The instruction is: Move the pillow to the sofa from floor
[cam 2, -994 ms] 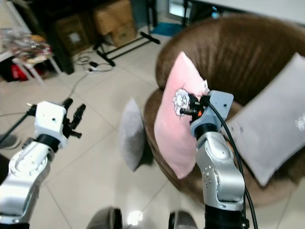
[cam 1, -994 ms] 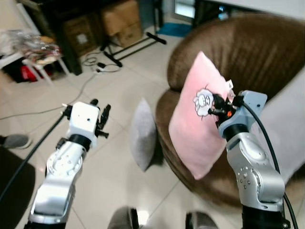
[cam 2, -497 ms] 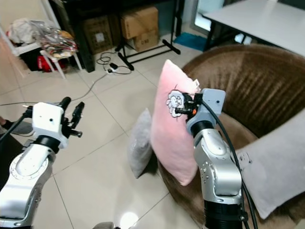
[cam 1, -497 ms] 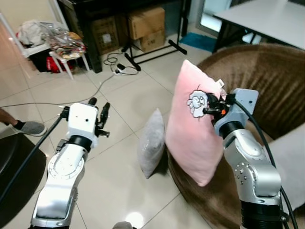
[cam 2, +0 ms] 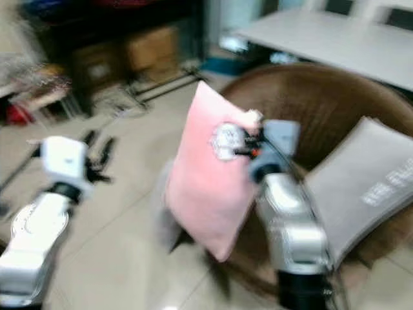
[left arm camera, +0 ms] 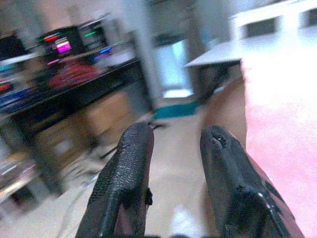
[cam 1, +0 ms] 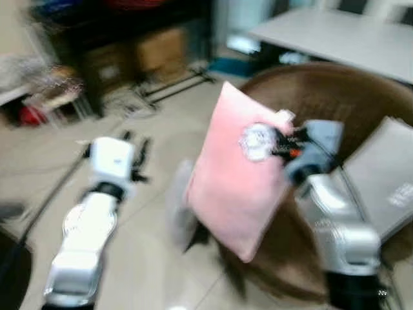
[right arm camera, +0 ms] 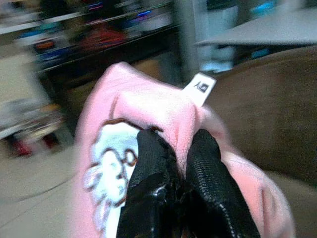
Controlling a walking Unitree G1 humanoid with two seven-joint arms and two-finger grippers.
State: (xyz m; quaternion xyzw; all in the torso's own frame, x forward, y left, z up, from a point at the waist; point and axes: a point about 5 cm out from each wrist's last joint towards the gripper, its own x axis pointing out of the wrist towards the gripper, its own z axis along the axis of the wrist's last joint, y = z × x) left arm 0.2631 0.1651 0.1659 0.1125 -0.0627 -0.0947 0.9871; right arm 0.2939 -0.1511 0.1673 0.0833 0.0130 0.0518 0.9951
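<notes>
The pink pillow [cam 1: 235, 184] hangs clear of the floor, held at its upper edge by the right pincer [right arm camera: 178, 163], in front of the brown sofa [cam 1: 335, 103]. It is tilted, its lower corner hanging over the sofa's front edge.

Right pincer: clenched on a pinched fold of the pillow's fabric beside the white cartoon patch [right arm camera: 111, 158]. Left pincer [left arm camera: 173, 163]: released, fingers apart with nothing between them, raised over the floor to the left of the pillow.

Handling judgement: the pillow appears soft and light; it folds readily under the fingers and sags below the grip. A hold on a gathered edge or corner suits it; slip risk looks low, though it will likely swing as it is carried.

View comparison: the right wrist view shows the fabric bunched between the fingers and a small white label [right arm camera: 200, 89], which the blurred eye views cannot resolve. The eye views show the grey cushion [cam 1: 384, 174] on the seat and a grey pillow [cam 1: 179, 206] below, details too blurred to tell.
</notes>
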